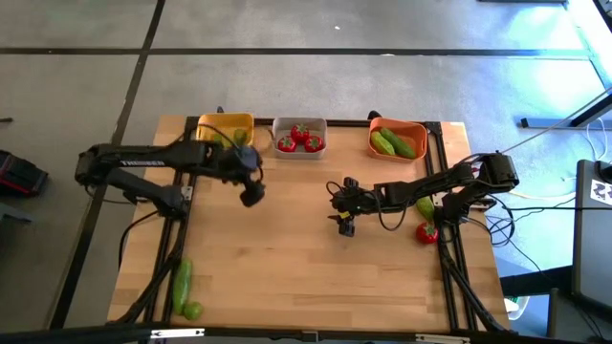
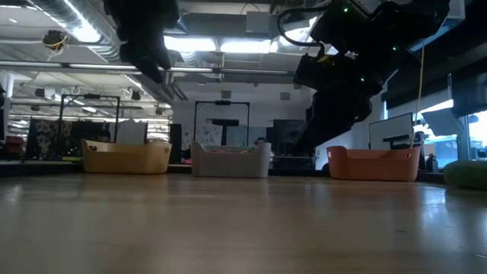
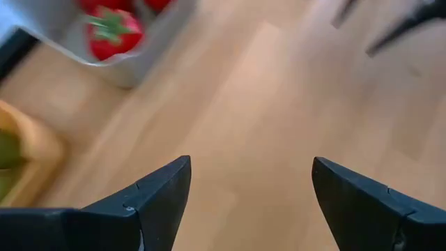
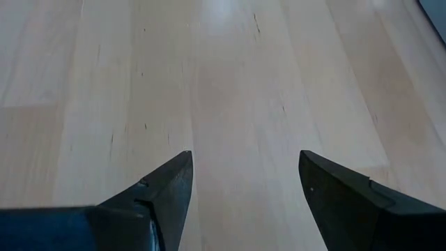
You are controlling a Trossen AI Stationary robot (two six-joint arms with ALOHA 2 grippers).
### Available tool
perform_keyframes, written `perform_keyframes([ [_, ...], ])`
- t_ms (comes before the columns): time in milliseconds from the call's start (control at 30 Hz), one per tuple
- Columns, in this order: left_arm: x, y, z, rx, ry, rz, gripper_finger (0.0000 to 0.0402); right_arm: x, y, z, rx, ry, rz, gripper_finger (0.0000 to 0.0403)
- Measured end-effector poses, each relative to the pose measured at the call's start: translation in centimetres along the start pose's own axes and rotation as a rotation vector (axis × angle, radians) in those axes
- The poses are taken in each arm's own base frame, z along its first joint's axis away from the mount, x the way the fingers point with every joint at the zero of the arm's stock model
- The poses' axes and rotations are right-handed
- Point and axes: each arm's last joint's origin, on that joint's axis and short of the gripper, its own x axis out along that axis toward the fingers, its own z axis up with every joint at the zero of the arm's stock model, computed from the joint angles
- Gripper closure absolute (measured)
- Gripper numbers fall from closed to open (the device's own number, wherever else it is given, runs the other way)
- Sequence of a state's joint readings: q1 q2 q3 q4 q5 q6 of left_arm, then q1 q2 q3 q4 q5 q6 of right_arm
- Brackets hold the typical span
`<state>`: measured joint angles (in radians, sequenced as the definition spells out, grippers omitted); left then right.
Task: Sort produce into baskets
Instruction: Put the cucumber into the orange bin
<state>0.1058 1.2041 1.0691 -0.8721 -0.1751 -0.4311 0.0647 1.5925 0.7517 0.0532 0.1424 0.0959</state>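
Note:
Three baskets stand along the far edge: the yellow basket [image 1: 212, 125] holds two green pieces [image 1: 237, 137], the grey basket [image 1: 299, 122] holds three red tomatoes [image 1: 299, 139], and the orange basket [image 1: 413, 128] holds two green cucumbers [image 1: 392, 143]. My left gripper [image 1: 251, 196] hangs open above bare wood, near the yellow and grey baskets, with nothing between its fingers. My right gripper [image 1: 344, 224] stands open over the table's middle, also empty. Loose produce lies on the table: a cucumber [image 1: 181, 284] and a lime [image 1: 192, 310] at the near left, and a cucumber [image 1: 425, 206] and a tomato [image 1: 426, 232] at the right.
Bare wood spreads across the table's middle and near side between the two arms. The right arm and its cables [image 1: 449, 186] lie over the right side, close to the loose cucumber and tomato there. A black frame edges the table's left and right sides.

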Motion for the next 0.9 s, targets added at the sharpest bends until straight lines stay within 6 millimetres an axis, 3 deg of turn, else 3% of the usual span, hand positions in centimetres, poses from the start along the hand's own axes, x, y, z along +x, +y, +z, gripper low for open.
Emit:
perform_keyframes([
  [567,1.5,-11.4,-3.2,0.205,0.054,-0.187,0.011,0.0,0.0,0.0,-0.024,0.002,0.0,0.0151],
  [733,1.7,-14.8,-3.8,0.281,0.142,-0.163,0.011,0.0,0.0,0.0,-0.024,0.002,0.002,0.0151],
  [900,1.1,-17.0,-5.6,0.263,0.303,-0.133,0.011,0.0,0.0,-0.2,0.0,0.02,0.002,0.0151],
])
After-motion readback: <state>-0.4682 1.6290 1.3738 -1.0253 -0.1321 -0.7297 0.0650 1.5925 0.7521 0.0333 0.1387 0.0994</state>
